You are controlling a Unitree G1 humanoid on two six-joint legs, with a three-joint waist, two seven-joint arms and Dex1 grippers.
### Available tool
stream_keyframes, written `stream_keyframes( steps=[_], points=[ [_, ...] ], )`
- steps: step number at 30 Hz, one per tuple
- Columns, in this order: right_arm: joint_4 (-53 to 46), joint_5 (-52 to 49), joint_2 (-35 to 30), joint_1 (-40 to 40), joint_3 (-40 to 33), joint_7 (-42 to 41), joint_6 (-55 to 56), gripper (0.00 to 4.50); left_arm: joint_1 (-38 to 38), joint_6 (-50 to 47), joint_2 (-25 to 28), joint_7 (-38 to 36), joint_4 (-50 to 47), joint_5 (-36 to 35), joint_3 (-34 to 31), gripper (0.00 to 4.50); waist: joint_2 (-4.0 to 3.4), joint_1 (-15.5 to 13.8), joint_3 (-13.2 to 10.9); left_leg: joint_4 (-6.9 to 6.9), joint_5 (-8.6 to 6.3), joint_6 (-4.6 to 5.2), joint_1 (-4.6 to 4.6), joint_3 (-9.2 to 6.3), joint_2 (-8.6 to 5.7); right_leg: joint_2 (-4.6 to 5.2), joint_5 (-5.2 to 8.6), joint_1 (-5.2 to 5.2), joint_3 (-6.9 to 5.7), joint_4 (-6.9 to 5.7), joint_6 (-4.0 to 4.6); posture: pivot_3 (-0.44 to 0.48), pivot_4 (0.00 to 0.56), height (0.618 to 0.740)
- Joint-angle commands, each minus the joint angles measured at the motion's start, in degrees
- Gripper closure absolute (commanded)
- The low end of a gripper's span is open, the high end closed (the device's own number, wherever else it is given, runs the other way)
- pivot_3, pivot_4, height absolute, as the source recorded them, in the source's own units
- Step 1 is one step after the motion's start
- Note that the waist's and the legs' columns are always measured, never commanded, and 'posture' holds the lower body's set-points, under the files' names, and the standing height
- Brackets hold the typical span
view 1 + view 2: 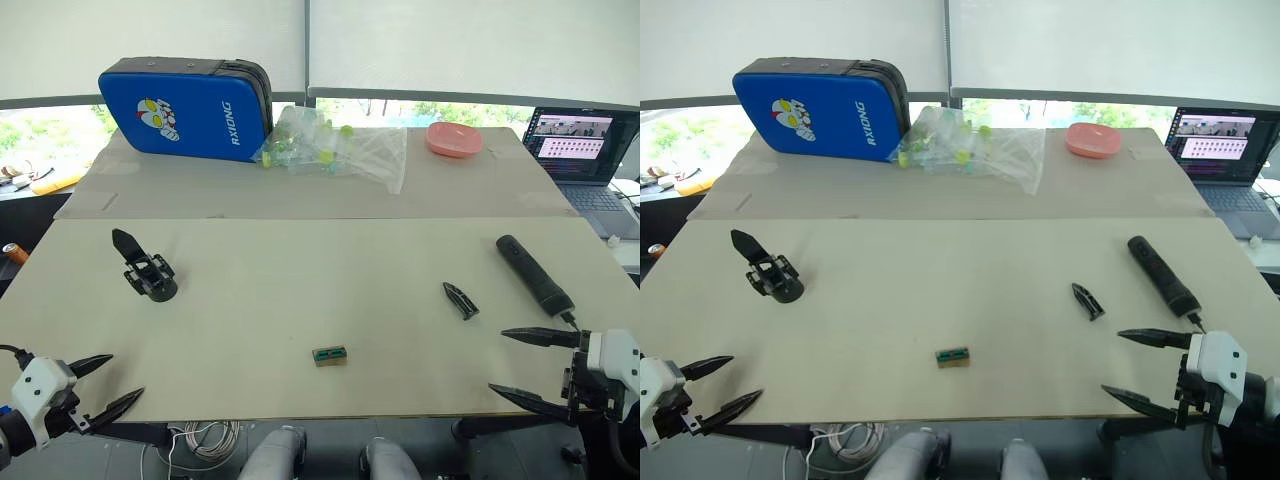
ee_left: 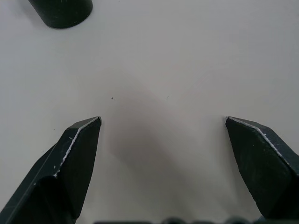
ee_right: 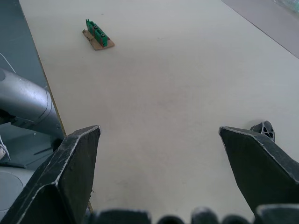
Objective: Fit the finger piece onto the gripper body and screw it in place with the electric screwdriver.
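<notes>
Both grippers hover at the table's (image 1: pixel 300 330) near edge, empty: the left gripper (image 1: pixel 108 386) by the left corner and the right gripper (image 1: pixel 530 368) by the right, each with fingers spread wide. The gripper body (image 1: pixel 148 272) stands upright toward the left edge. The finger piece (image 1: pixel 460 299) lies toward the right, and the electric screwdriver (image 1: pixel 534 273) lies just beyond it, near the right edge. The piece is probably light, stiff plastic that may skid, so pinch its thicker end across the flats.
</notes>
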State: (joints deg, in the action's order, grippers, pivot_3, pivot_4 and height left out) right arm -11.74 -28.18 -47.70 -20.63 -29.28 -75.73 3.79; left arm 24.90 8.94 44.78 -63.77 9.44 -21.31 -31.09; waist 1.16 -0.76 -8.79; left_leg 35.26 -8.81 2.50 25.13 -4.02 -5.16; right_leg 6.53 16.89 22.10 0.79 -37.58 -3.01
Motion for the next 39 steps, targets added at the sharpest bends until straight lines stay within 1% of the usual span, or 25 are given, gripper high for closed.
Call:
stream_keyframes(
  steps=[1, 3, 4, 7, 8, 10, 13, 16, 19, 25, 27, 30, 35, 39],
  points=[
    [-2.5, -2.2, 0.8, 1.6, 0.6, 2.2, -1.2, 0.00, -2.1, -5.2, -0.6, 2.6, -2.2, -4.8, -2.2, 0.03, 0.00, 0.0, 0.0, 0.00, 0.00, 0.00, 0.00, 0.00, 0.00, 0.00, 0.00, 0.00, 0.00, 0.00, 0.00, 0.000, 0.150, 0.740],
    [-6.5, -4.2, 2.2, 3.7, 3.2, 5.6, -4.7, 0.00, -4.9, -11.5, -2.1, 6.6, -2.9, -10.1, -4.9, 0.03, 0.01, 0.1, 0.0, 0.00, 0.00, 0.00, 0.00, 0.00, 0.00, -0.01, 0.00, 0.01, -0.01, -0.05, 0.00, 0.000, 0.150, 0.740],
    [-8.2, -4.9, 2.9, 4.5, 4.3, 7.0, -6.1, 0.00, -5.7, -13.1, -3.0, 8.4, -3.1, -11.4, -6.0, 0.03, 0.01, 0.1, 0.0, 0.00, 0.00, 0.00, 0.00, -0.01, 0.01, -0.01, -0.01, 0.04, -0.03, -0.11, -0.01, 0.000, 0.150, 0.740],
    [-12.8, -7.2, 5.4, 7.0, 6.6, 11.1, -8.6, 0.00, -6.4, -13.2, -5.8, 12.1, -2.7, -11.7, -8.2, 0.03, 0.00, 0.1, 0.0, 0.03, 0.01, 0.00, -0.01, -0.01, 0.01, -0.01, 0.00, 0.08, -0.05, -0.23, -0.02, 0.000, 0.150, 0.740],
    [-14.1, -8.6, 7.3, 8.4, 7.0, 11.9, -7.2, 0.00, -6.3, -12.7, -6.8, 13.2, -2.4, -11.6, -8.8, 0.03, 0.00, 0.1, 0.0, 0.03, 0.01, 0.01, -0.01, -0.01, 0.01, -0.01, 0.00, 0.07, -0.03, -0.19, -0.02, 0.000, 0.150, 0.740],
    [-16.0, -8.2, 9.5, 10.2, 8.4, 14.0, -6.3, 0.00, -6.5, -11.8, -9.0, 16.2, -1.4, -11.2, -10.2, 0.03, 0.02, 0.2, 0.0, 0.03, 0.02, 0.01, -0.01, 0.00, -0.01, -0.04, -0.01, 0.06, 0.00, -0.11, -0.03, 0.000, 0.150, 0.740],
    [-16.5, -7.0, 12.7, 12.2, 9.8, 15.6, -3.7, 0.00, -6.7, -14.5, -11.4, 20.2, -1.5, -11.9, -11.0, 0.03, 0.11, 0.1, 0.0, 0.03, 0.02, 0.02, -0.01, 0.00, -0.04, -0.04, -0.02, 0.06, -0.01, -0.09, -0.04, 0.000, 0.150, 0.740],
    [-16.4, -7.0, 13.7, 12.7, 11.0, 15.1, -2.4, 0.00, -6.6, -13.4, -13.1, 21.3, -3.6, -10.9, -9.5, 0.03, 0.15, -0.2, 0.1, 0.03, 0.01, 0.01, -0.01, 0.00, -0.04, -0.05, -0.04, 0.05, -0.03, -0.13, -0.03, 0.000, 0.150, 0.740],
    [-15.6, -6.1, 14.2, 13.7, 12.1, 14.8, -0.7, 0.00, -7.9, -14.9, -13.8, 21.0, -6.7, -11.4, -6.8, 0.03, 0.26, -0.6, 0.1, 0.04, 0.01, -0.01, -0.01, 0.00, -0.05, -0.03, -0.11, 0.03, -0.04, -0.13, -0.03, 0.000, 0.150, 0.740],
    [-14.4, -6.0, 13.7, 15.1, 12.5, 14.8, -0.5, 0.00, -11.4, -16.0, -11.2, 19.5, -9.4, -6.9, 1.2, 0.03, 0.29, -0.6, 0.2, 0.04, 0.05, -0.06, -0.02, 0.00, -0.04, -0.06, -0.22, 0.05, -0.02, -0.12, 0.08, 0.000, 0.150, 0.740],
    [-14.5, -5.4, 13.5, 14.8, 13.2, 14.4, -0.4, 0.00, -14.4, -14.7, -10.9, 20.3, -7.2, -4.2, 4.1, 0.03, 0.26, -0.5, 0.2, 0.04, 0.05, -0.06, -0.03, 0.00, -0.04, -0.10, -0.22, 0.08, 0.00, -0.14, 0.08, 0.000, 0.150, 0.740],
    [-14.2, -4.6, 13.4, 15.4, 14.2, 14.4, -0.3, 0.00, -20.1, -12.9, -11.7, 23.9, -2.3, -0.2, 7.0, 0.03, 0.25, -0.7, 0.2, 0.03, 0.06, -0.06, -0.05, 0.00, -0.04, -0.18, -0.22, 0.13, -0.03, -0.21, 0.08, 0.000, 0.150, 0.740],
    [-14.1, -4.2, 13.1, 16.0, 14.5, 15.1, -0.4, 0.00, -24.4, -10.9, -13.1, 27.4, 2.7, 3.3, 9.3, 0.03, 0.25, -0.3, 0.2, 0.03, 0.08, -0.07, -0.08, 0.01, -0.06, -0.23, -0.23, 0.14, -0.05, -0.28, 0.06, 0.000, 0.150, 0.740],
    [-14.0, -3.9, 12.9, 16.4, 14.4, 15.5, -0.3, 0.00, -27.5, -9.1, -14.3, 29.5, 6.6, 4.6, 9.9, 0.03, 0.21, -0.8, 0.2, 0.03, 0.07, -0.08, -0.22, 0.00, -0.06, -0.20, -0.23, 0.08, -0.03, -0.39, 0.06, 0.000, 0.150, 0.740]
  ],
)
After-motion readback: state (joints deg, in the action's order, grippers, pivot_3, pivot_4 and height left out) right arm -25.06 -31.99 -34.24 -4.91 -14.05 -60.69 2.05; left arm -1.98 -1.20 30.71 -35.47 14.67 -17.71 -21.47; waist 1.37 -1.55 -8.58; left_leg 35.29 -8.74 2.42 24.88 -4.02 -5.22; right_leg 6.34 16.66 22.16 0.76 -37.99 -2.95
